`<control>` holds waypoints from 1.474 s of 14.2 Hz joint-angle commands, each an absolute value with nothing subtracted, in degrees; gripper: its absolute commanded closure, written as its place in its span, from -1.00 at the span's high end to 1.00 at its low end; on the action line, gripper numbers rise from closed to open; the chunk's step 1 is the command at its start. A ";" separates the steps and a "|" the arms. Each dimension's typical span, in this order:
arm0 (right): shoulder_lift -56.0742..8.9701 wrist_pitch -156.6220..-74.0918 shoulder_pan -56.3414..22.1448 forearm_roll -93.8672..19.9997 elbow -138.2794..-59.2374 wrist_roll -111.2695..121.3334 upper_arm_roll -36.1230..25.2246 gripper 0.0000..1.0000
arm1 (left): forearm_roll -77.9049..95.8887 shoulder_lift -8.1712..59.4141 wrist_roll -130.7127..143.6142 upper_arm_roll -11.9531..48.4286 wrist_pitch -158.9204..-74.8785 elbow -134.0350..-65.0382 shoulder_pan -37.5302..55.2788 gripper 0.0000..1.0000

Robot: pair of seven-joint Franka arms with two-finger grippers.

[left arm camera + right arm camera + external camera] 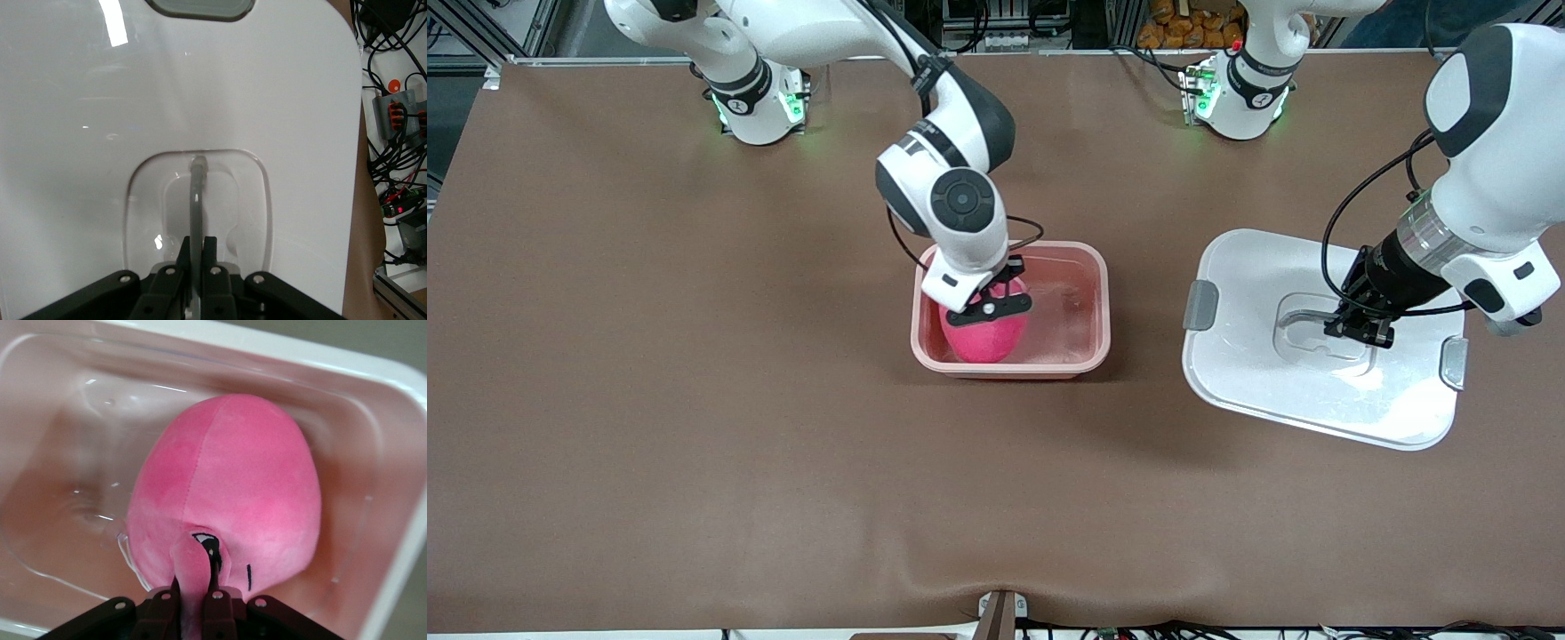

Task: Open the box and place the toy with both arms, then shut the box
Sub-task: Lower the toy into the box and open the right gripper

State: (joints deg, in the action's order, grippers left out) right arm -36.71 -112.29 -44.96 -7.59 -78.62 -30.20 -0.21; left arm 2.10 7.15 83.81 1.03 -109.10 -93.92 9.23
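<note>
The pink box (1085, 311) stands open at the table's middle, without its lid. The hot-pink plush toy (983, 336) sits inside it, at the end toward the right arm; it also shows in the right wrist view (233, 493) inside the box (393, 380). My right gripper (991, 307) is shut on the toy's ear (193, 570). The white lid (1254, 373) is held up well above the table toward the left arm's end, grey clips (1200, 305) at its sides. My left gripper (1356, 331) is shut on the lid's clear handle (196, 200), over the lid (100, 100).
The brown table mat (694, 400) spreads wide around box and lid. Cables and equipment (400, 113) lie off the table's edge beside the lid. Both arm bases (756, 107) stand along the table edge farthest from the front camera.
</note>
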 commanded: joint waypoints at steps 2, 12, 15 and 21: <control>-39.37 -118.45 -46.84 -7.38 -77.34 -31.46 -0.79 -1.00 | 3.43 4.83 82.88 1.14 -108.81 -95.80 8.96 -1.00; -45.96 -129.99 -51.41 0.34 -77.70 -31.55 -0.97 -0.95 | 3.52 4.83 82.79 1.14 -108.81 -95.80 8.96 -1.00; -47.02 -130.08 -52.12 2.80 -77.70 -31.99 -1.05 -0.46 | 3.52 4.75 82.79 1.14 -108.81 -95.80 8.96 -1.00; -45.18 -129.81 -51.59 2.90 -76.90 -32.60 -1.05 1.00 | 3.52 4.75 82.79 1.14 -108.37 -95.80 8.96 -1.00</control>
State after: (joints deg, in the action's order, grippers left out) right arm -45.81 -130.58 -51.54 2.02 -77.94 -30.94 -0.90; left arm 2.29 7.06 83.81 1.06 -108.84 -94.00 9.23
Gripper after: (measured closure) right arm 0.344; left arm 0.930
